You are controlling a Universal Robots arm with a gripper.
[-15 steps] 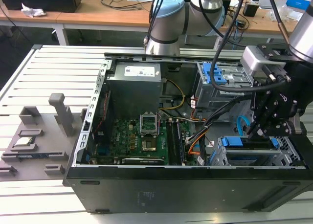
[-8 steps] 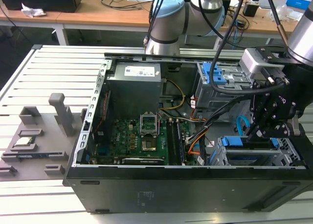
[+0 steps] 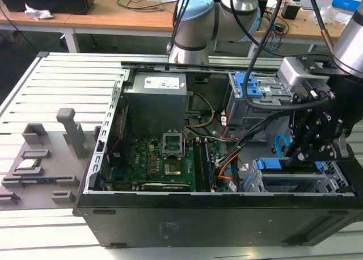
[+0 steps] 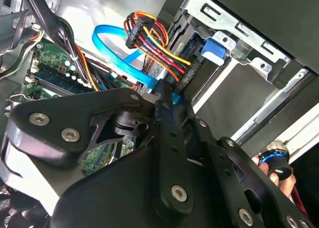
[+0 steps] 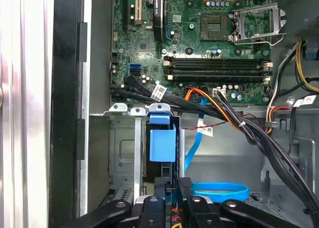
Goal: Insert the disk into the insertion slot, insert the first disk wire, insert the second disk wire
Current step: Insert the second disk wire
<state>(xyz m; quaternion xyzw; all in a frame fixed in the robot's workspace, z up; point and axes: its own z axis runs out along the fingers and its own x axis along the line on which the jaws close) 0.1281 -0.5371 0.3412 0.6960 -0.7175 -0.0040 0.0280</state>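
The disk (image 3: 267, 164) sits inside the insertion slot (image 3: 328, 181), the silver cage at the exterior view's lower right, with its blue caddy tab (image 5: 162, 144) facing out. My gripper (image 3: 295, 155) hangs just above the cage's open end. In the second wrist view the black fingers meet at the gripper (image 4: 167, 94), shut on the plug end of the second disk wire (image 4: 113, 45), whose blue loop curves away behind. The first disk wire (image 4: 159, 46), an orange, red and black bundle, runs down to the disk's rear beside the fingertips. The blue loop (image 5: 219, 192) lies beside my gripper (image 5: 178, 185).
The open computer case (image 3: 170, 214) holds the motherboard (image 3: 164, 160), a grey power supply (image 3: 156, 101) and the upper bay with blue latches (image 3: 252, 89). Thick black cable bundles (image 5: 259, 133) cross near the cage. Grey fixtures (image 3: 39, 163) lie on the slatted table at the exterior view's left.
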